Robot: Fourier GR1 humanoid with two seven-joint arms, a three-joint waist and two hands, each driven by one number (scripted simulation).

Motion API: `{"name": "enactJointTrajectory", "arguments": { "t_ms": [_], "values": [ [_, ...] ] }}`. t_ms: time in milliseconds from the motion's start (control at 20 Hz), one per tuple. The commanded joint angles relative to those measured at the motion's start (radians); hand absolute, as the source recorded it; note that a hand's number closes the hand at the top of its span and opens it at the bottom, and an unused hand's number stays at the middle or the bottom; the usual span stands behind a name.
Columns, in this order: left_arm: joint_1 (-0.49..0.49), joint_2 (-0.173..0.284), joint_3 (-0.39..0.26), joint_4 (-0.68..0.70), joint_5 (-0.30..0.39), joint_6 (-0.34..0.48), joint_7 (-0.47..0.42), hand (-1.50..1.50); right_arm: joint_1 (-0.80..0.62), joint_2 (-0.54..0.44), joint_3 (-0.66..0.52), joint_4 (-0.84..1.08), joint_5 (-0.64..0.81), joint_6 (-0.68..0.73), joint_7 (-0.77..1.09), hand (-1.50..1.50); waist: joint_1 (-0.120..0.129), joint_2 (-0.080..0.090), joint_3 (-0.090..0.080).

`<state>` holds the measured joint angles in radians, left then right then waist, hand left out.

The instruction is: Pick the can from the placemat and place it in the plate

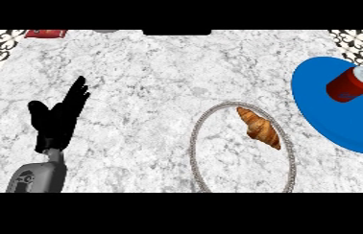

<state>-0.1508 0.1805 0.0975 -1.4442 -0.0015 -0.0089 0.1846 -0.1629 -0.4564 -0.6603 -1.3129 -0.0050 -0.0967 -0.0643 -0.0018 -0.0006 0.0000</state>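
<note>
White-and-grey marble covers the table (156, 75), seen steeply from above. At the right edge lies a blue placemat (319, 108), round-edged and partly cut off by the view. On it stands a red can (345, 86) with a pale top and a white-and-blue patch on its side, tilted in the view towards the upper right and itself clipped by the right edge. No hand touches it.

Left of the placemat and nearer the viewer sits the plate (202, 127), its surface matching the marble so that it shows mainly as a thin grey rim; its near edge runs out of view at the bottom. A golden-brown croissant (260, 128) lies inside the rim, in the plate's far right part, slanting from upper left to lower right. The can and the plate are apart, the placemat's left edge lying just beside the plate's right rim.

On the left side of the table the robot's left hand (55, 118) rises from a grey forearm (35, 176) that enters at the lower left corner. Its black fingers are straight and point up and to the right, thumb spread to the left, holding nothing. It is well apart from both plate and can.

The right hand does not show.

At the far left corner a small red object (46, 33) is partly visible; I cannot tell what it is.
</note>
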Motion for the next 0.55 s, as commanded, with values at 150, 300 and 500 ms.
{"name": "enactJointTrajectory", "arguments": {
  "t_ms": [150, 300, 500],
  "values": [
    [-0.092, 0.0, 0.024, 0.097, -0.003, 0.0, 0.002, 0.0, 0.129, 0.009, -0.022, -0.031, -0.026, 0.035, -0.043, -1.5, -0.006, 0.0, 0.0],
    [-0.083, 0.027, 0.048, 0.133, 0.004, -0.031, -0.036, 0.0, 0.108, -0.046, -0.024, 0.02, -0.005, 0.027, -0.016, -1.5, -0.002, 0.001, 0.0],
    [0.013, 0.0, 0.017, -0.004, -0.005, -0.023, -0.018, 0.0, 0.086, -0.092, -0.05, 0.135, -0.044, 0.068, -0.069, -1.5, 0.003, 0.0, 0.0]
  ]
}}
